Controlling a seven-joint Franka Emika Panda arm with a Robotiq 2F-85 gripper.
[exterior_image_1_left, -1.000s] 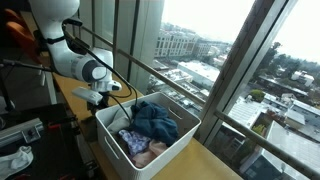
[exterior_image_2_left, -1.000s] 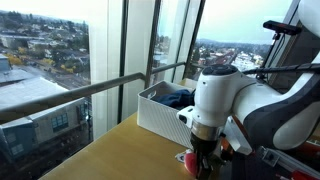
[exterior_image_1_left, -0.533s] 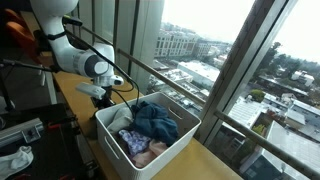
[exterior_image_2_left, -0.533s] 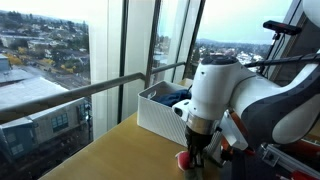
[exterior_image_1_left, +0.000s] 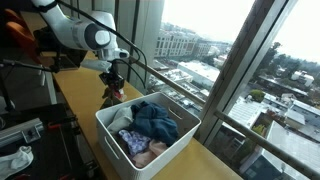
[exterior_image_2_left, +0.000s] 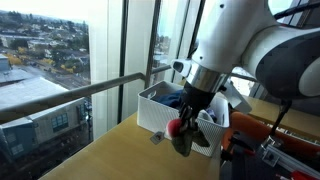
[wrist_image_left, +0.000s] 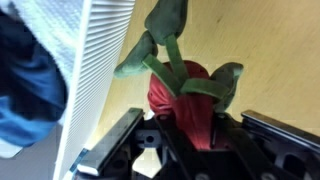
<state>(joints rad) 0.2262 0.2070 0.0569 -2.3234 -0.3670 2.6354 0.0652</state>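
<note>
Jaws of the gripper (wrist_image_left: 190, 118) clamp one red plush (wrist_image_left: 186, 95) with green leaves, hanging mid-frame over open tabletop (wrist_image_left: 265, 50). One white basket (wrist_image_left: 95, 70) stands just beside it at left, its ribbed wall near, with several clothes (exterior_image_1_left: 152, 124) inside.

A long wooden table (exterior_image_1_left: 78, 104) is running alongside the window glass in both exterior views (exterior_image_2_left: 105, 152), its light brown top showing bare wood on either side of what it is carrying. A white basket (exterior_image_1_left: 186, 137) is standing upright and flat on it, close to the window-side edge, and its slatted wall (wrist_image_left: 95, 70) is meeting the wood (wrist_image_left: 262, 40) squarely in the wrist view. In an exterior view a small grey scrap (exterior_image_2_left: 157, 138), too small to identify, is lying on the table in front of the basket's near wall (exterior_image_2_left: 158, 118).
</note>
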